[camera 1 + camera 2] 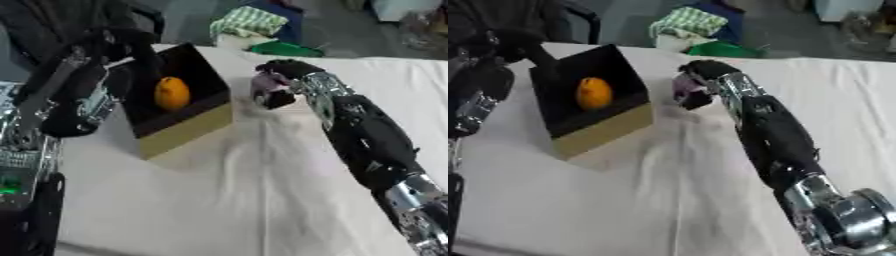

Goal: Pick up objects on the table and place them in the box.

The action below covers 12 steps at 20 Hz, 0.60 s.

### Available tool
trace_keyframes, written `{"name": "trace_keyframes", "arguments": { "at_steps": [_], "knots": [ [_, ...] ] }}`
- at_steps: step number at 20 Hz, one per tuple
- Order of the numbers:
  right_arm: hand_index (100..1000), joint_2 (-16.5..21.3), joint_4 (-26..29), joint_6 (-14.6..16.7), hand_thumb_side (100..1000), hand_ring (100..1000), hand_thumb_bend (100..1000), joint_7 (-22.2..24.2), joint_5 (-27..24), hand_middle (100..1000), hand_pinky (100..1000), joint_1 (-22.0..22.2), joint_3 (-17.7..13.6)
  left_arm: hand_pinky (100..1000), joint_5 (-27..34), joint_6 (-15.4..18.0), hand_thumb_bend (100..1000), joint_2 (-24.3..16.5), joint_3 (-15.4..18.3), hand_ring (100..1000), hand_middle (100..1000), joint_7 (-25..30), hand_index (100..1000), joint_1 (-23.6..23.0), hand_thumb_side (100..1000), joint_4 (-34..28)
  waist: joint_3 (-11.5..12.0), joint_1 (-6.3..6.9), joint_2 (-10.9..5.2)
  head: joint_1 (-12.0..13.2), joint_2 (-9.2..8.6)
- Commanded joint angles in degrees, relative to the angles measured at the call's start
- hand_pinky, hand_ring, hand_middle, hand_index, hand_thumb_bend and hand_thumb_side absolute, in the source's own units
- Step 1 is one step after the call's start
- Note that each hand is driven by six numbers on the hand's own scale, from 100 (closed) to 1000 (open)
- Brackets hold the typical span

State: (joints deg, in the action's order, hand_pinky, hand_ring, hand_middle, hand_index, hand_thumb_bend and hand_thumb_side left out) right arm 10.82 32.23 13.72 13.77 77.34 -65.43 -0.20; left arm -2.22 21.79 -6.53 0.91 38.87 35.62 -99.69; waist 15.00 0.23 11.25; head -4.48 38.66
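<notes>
An open box [188,125] with a black inside and tan outer walls stands on the white table at the left. An orange rounded fruit [172,93] lies inside it. My right hand [284,75] hovers just right of the box, its fingers curled round a small purplish object [682,88], most of which is hidden by the hand. My left hand [507,44] is a dark shape at the box's far left corner, well above the rim; its forearm [83,102] runs along the box's left side.
The white cloth-covered table [236,190] stretches in front and to the right. Beyond its far edge lie a green-and-white checked cloth [249,21] and a green item [284,49]. A clear container [868,25] shows at the top right.
</notes>
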Motion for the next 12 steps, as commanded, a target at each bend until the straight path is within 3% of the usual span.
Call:
{"name": "trace_keyframes", "arguments": {
  "at_steps": [1,6,12],
  "knots": [
    [955,0.39,0.53,0.66,238,650,100,-0.1,0.95,611,753,-0.73,0.04,702,0.44,0.05,100,-0.27,0.38,572,592,0.16,833,0.72,669,-1.0,-0.03,0.25,-0.85,-0.07,-0.62],
    [895,0.54,1.75,2.13,216,515,100,-2.35,0.83,438,669,-0.83,0.08,702,0.45,0.05,100,-0.36,0.45,572,592,0.1,833,0.69,667,-1.05,-0.16,0.28,-0.93,0.07,-0.68],
    [889,0.92,5.0,4.16,202,488,100,-5.48,-2.64,400,668,-1.69,0.44,701,0.47,-0.01,100,-0.44,0.43,572,592,-0.03,833,0.58,665,-1.09,-0.35,0.31,-1.29,0.27,-0.78]
  ]
}}
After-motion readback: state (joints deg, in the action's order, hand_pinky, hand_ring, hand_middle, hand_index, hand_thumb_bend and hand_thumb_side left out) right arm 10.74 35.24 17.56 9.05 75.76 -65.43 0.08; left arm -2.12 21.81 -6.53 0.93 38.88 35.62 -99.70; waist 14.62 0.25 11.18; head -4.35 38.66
